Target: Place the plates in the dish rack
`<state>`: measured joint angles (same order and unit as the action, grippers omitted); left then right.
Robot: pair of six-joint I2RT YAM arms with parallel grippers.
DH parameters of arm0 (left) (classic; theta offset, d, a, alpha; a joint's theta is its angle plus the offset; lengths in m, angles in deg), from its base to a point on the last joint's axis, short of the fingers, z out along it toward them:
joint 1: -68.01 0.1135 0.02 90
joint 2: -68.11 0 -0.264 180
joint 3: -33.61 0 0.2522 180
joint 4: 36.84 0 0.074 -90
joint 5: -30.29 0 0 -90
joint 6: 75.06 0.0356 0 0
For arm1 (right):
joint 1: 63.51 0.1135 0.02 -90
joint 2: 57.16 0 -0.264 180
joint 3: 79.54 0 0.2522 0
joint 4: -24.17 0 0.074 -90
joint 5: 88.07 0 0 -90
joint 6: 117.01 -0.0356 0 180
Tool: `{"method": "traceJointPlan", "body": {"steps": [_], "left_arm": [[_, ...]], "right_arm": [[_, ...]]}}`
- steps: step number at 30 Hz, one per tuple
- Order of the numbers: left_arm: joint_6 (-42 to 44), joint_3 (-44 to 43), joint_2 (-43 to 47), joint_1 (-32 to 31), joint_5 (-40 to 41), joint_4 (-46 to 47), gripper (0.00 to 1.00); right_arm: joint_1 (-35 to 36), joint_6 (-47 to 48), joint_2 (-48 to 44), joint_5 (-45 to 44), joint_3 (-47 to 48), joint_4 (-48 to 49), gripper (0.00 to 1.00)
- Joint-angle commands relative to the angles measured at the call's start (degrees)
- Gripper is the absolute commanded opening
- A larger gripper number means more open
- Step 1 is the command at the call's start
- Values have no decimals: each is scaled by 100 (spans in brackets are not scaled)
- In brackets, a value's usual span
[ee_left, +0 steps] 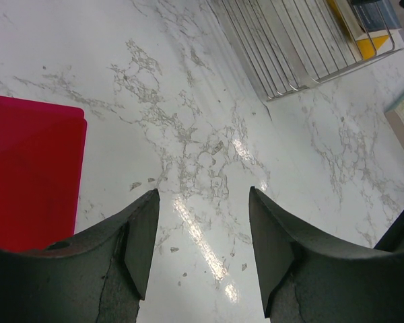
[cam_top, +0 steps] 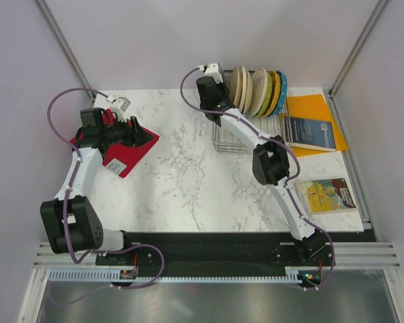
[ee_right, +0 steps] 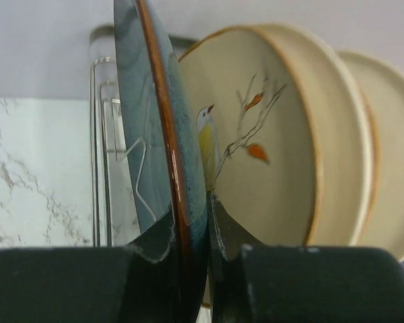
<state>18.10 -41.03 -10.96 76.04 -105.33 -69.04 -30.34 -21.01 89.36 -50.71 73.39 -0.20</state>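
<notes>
While my right jaws are pinched nearly shut on the rim of the dark teal plate (ee_right: 145,134), one fingertip (ee_right: 155,239) on each face, that plate stands upright on its edge at the near end of the dish rack (cam_top: 232,142). Just behind it stands the bird plate (ee_right: 256,155), and beyond that a plain cream plate (ee_right: 384,155). From above, a blue-edged plate (cam_top: 281,91) closes the row at the far end.

My left jaws hang about half open over the bare worktop (ee_left: 188,101) with nothing between them, the red mat (ee_left: 27,168) just to one side.

By my reckoning the job is almost done. The top view shows no plate lying on the worktop, so the teal one looks to be the last to go in. I cannot tell whether its lower edge is seated between the upright wires, because my own fingers hide it. What is left, I judge, is to settle it, let go and draw my right arm back clear of the row.
</notes>
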Motion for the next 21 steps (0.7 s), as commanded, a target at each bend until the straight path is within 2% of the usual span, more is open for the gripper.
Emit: {"method": "traceJointPlan", "body": {"steps": [1, 2, 4, 5, 8, 10, 15, 16, 19, 21], "left_arm": [[247, 24, 128, 23, -34, 51, 63], [238, 32, 146, 23, -34, 59, 63], [229, 41, 155, 40, -25, 42, 63], [220, 41, 155, 23, -25, 51, 63], [185, 33, 146, 14, -52, 51, 63], [168, 24, 172, 23, -60, 77, 63], [124, 6, 234, 23, -104, 147, 64], [124, -2, 260, 23, -104, 156, 64], [89, -46, 322, 23, -139, 156, 64], [115, -81, 409, 23, -122, 165, 64]], "right_arm": [[-3, -117, -159, -141, 391, 534, 3], [-3, -99, -202, -124, 391, 534, 25], [5, 14, -299, -45, 365, 543, 43], [5, 59, -351, 25, 356, 560, 56], [75, 340, -659, 183, 102, 752, 65], [190, 725, -948, 280, -127, 963, 76], [436, 1201, -1633, 500, -505, 1158, 90], [471, 1280, -1731, 518, -540, 1097, 98], [559, 1281, -2118, 693, -663, 625, 98], [621, 1298, -2511, 668, -1066, 499, 98]]}}
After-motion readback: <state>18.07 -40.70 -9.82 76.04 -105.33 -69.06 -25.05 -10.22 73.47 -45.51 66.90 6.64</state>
